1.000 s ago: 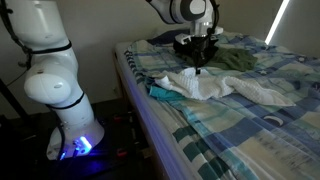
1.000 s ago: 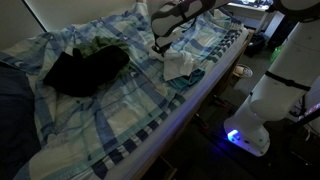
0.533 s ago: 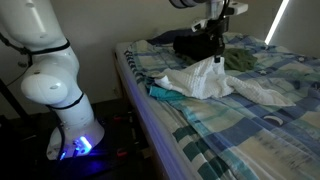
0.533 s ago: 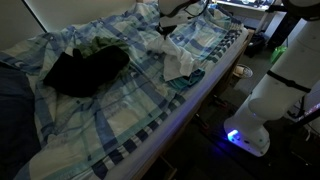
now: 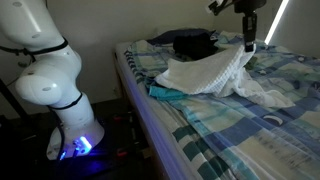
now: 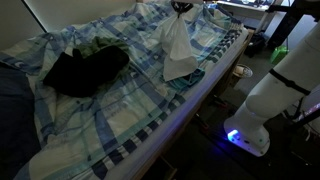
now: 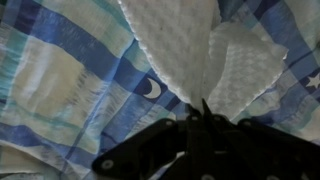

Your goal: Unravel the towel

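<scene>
The white towel (image 5: pixel 208 75) hangs stretched from my gripper (image 5: pixel 248 44), its lower end still resting on the blue plaid bed. In an exterior view the towel (image 6: pixel 176 48) drapes down from the gripper (image 6: pixel 182 8) near the top edge. In the wrist view the towel (image 7: pixel 195 50) spreads below the shut jaws (image 7: pixel 203 110), which pinch its corner. The gripper is raised well above the bed.
A dark garment pile (image 6: pixel 85 68) with a green piece lies on the bed. A teal cloth (image 5: pixel 165 93) lies under the towel's edge near the bed side. Part of the white towel (image 5: pixel 265 93) lies beside it. The robot base (image 5: pixel 45 80) stands by the bed.
The gripper has risen and moved away along the bed, pulling the towel's corner up. The bunched towel has stretched out into a long hanging sheet.
</scene>
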Motion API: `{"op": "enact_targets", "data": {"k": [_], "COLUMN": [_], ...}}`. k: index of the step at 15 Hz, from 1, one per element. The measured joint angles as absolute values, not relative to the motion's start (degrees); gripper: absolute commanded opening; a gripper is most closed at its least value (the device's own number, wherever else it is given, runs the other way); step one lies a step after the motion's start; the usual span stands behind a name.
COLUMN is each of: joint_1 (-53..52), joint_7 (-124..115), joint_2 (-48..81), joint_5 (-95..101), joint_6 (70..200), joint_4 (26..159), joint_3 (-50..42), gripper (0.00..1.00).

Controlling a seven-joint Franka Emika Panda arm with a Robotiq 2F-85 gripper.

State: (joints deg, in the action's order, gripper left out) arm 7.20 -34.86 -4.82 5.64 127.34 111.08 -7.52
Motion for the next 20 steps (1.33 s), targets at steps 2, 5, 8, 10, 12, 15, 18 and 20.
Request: {"op": "enact_targets", "data": {"k": [2, 5, 8, 10, 12, 15, 18, 20], "joint_1": [8.7, 10.7, 12.5, 13.6, 14.7, 16.3, 17.9, 19.1], "joint_7": [-36.6, -38.1, -38.3, -38.1, -37.0, -33.2, -28.2, -25.5], "joint_2": [-5.7, -6.4, -6.3, -5.6, -4.4, -1.3, 3.0, 6.0], "joint_5": [5.6, 5.2, 3.2, 1.4, -1.0, -5.8, -11.0, -13.8], "joint_6": [127.4, 127.5, 127.6, 127.9, 128.1, 128.9, 129.1, 129.1], "joint_4": [111.1, 111.1, 111.1, 111.3, 111.3, 110.9, 109.4, 107.6], "joint_3": [-8.4, -9.8, -11.7, -13.3, -15.0, -17.5, -19.3, -19.7], "gripper": [0.01, 0.01, 0.01, 0.01, 0.01, 0.01, 0.01, 0.01]}}
